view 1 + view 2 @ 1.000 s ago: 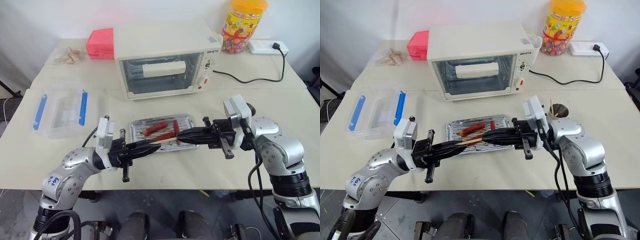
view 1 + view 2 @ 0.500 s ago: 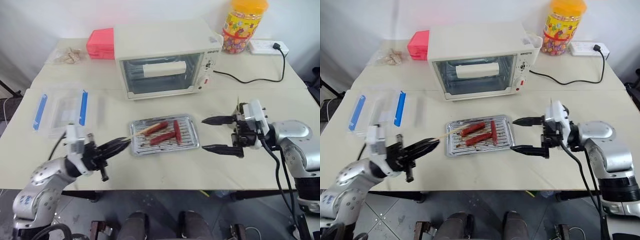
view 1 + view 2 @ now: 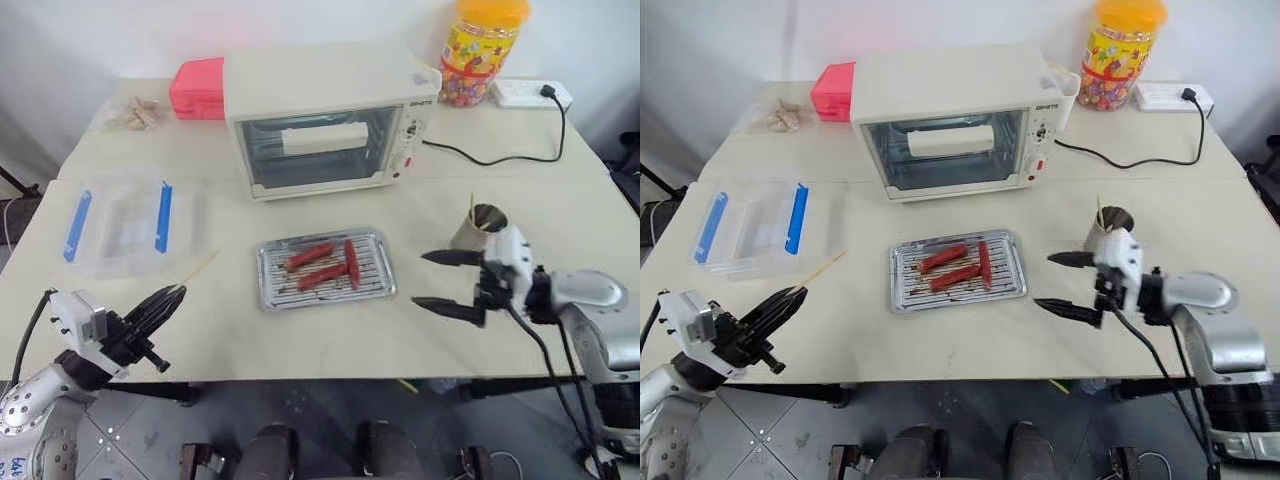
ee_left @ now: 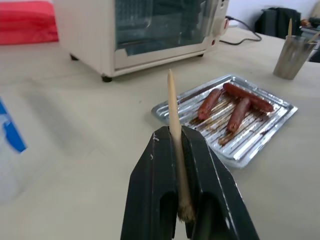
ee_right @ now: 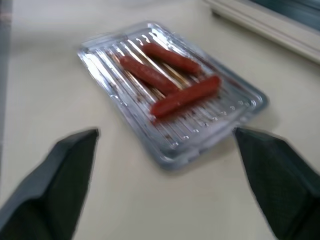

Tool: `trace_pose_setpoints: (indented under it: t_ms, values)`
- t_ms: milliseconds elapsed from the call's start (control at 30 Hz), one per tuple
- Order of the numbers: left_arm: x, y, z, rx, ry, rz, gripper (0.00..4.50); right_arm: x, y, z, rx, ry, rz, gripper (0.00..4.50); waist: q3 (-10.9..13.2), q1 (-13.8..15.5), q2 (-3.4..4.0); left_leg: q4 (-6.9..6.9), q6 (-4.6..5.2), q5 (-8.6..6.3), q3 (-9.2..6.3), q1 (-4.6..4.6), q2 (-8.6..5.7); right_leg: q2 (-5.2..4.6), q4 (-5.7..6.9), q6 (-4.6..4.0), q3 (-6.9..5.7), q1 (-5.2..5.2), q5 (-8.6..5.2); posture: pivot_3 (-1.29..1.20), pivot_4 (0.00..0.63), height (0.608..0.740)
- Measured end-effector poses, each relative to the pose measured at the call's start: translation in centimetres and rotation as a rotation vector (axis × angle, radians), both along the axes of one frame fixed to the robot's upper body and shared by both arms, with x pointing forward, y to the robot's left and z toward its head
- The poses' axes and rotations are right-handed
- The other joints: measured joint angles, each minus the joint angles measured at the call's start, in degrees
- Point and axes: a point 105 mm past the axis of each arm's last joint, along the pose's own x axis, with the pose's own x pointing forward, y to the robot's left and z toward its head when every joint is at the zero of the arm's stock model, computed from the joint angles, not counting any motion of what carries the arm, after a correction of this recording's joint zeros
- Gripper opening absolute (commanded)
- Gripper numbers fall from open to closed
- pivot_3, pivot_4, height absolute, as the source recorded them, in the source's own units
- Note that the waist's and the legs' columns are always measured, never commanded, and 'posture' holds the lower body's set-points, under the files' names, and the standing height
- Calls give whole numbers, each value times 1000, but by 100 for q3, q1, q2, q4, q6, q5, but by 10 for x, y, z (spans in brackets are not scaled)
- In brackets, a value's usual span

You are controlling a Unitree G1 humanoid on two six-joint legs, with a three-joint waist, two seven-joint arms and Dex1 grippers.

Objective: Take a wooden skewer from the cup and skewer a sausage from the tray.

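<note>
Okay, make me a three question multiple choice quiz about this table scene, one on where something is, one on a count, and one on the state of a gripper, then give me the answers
1. Where does the cup stand?
A. Between the tray and the clear box
B. On the table off the tray's right end, by the right gripper
C. On top of the toaster oven

2. How many sausages lie on the tray?
A. Three
B. Five
C. One

3. What is the left gripper doing?
A. Open with nothing in it
B. Shut on a sausage
C. Shut on the wooden skewer

Answers: 1 B, the cup sits beside the open right gripper. 2 A, three sausages show on the rack. 3 C, the wooden skewer sticks out between its closed fingers.
</note>
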Motion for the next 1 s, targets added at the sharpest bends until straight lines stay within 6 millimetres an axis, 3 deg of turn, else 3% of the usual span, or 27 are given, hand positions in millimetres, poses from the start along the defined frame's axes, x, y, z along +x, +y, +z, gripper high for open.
trace_pose_setpoints:
  t_ms: [100,267,333,600,833,933,1000]
  values:
    - [3,-4,3,-2,-12,-14,0,2,20,-3,-157,59,-34,4441,-2,15,-4,-29,-3,0,-8,-1,-1,-2,-20,-4,-7,-2,-2,0,150,740]
    - [5,-9,2,-5,-5,-29,0,14,64,-9,-158,130,-110,4441,-4,-3,-6,-48,-2,1,-7,-8,-8,-2,-14,-3,-16,-8,-2,0,150,740]
    - [5,-11,2,-5,-4,-34,0,22,72,-14,-172,135,-179,4441,-4,-6,-7,-48,-2,2,-5,-14,-12,-4,-7,-3,-20,-16,-2,0,150,740]
    - [2,-14,1,0,8,-38,0,41,73,-24,-229,136,-361,4441,-4,-7,-7,-43,9,9,27,-22,-20,-6,33,-2,-60,-47,-1,0,150,740]
    - [2,-18,0,-1,12,-52,0,49,73,-25,-250,122,-407,4441,-4,-28,-8,-45,5,18,38,-22,-17,2,57,-2,-55,-68,-1,0,150,740]
    - [3,-19,1,-2,6,-57,0,51,71,-26,-255,122,-418,3888,-5,-31,-9,-46,5,18,41,-22,-18,1,57,-2,-54,-69,-1,0,150,740]
    - [3,-19,1,-2,6,-59,0,52,71,-26,-256,122,-421,3197,-5,-37,-9,-46,5,18,41,-22,-17,1,57,-2,-54,-69,-1,0,150,740]
